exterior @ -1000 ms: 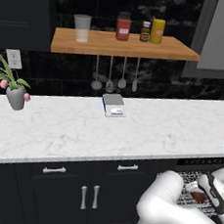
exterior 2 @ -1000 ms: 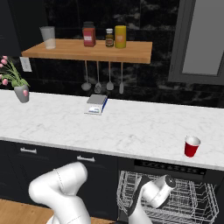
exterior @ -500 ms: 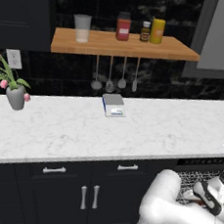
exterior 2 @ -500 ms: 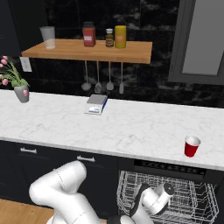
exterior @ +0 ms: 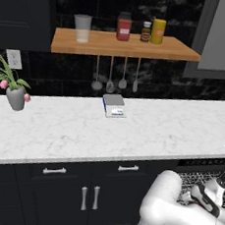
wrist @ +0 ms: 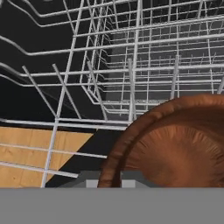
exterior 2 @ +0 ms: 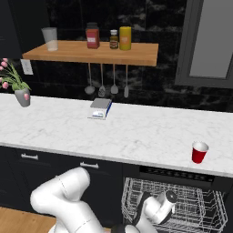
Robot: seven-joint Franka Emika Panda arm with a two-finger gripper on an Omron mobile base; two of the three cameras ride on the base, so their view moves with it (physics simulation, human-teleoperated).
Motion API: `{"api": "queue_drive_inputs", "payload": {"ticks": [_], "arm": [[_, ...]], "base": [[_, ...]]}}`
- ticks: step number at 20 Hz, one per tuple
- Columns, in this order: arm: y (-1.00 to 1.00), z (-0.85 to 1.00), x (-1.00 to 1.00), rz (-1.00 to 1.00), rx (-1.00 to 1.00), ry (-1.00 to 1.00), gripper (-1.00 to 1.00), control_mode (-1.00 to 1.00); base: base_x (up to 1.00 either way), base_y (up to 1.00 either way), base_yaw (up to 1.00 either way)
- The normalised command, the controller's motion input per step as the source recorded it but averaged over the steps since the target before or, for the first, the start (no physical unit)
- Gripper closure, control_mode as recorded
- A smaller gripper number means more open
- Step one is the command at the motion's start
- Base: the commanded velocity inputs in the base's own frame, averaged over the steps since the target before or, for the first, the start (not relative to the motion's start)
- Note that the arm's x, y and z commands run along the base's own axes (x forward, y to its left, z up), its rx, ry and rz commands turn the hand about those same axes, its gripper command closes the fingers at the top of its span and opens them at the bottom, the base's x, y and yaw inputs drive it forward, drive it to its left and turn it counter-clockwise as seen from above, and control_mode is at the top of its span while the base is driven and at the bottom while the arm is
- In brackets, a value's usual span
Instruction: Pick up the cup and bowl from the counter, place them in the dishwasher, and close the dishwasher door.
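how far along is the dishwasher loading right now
About halfway. The bowl is down at the dishwasher rack, right in front of the hand; whether it is let go is unclear. The cup waits on the counter. The door isn't closed yet.

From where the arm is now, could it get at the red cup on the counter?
Probably yes: the red cup stands alone near the counter edge, right above the open dishwasher where the gripper is.

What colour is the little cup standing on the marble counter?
Red with a white inside, the small cup shows best in the right base view.
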Motion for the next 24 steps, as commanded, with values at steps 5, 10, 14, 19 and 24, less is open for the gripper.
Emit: {"api": "queue_drive_inputs", "payload": {"ticks": [5, 10, 14, 19, 24], "arm": [[0.00, -0.05, 0.49, 0.00, 0.00, -0.03, 1.00, -1.00], [0.00, -0.37, 0.29, 0.00, 0.00, -0.07, 1.00, -1.00], [0.00, -0.55, 0.03, 0.00, 0.00, -0.02, 1.00, -1.00], [0.00, 0.00, 0.00, 0.00, 0.00, 0.00, -1.00, -1.00], [0.00, 0.09, 0.00, 0.00, -0.01, 0.00, -1.00, -1.00]], "base": [[0.00, 0.00, 0.00], [0.00, 0.00, 0.00], [0.00, 0.00, 0.00], [0.00, 0.00, 0.00], [0.00, 0.00, 0.00]]}}
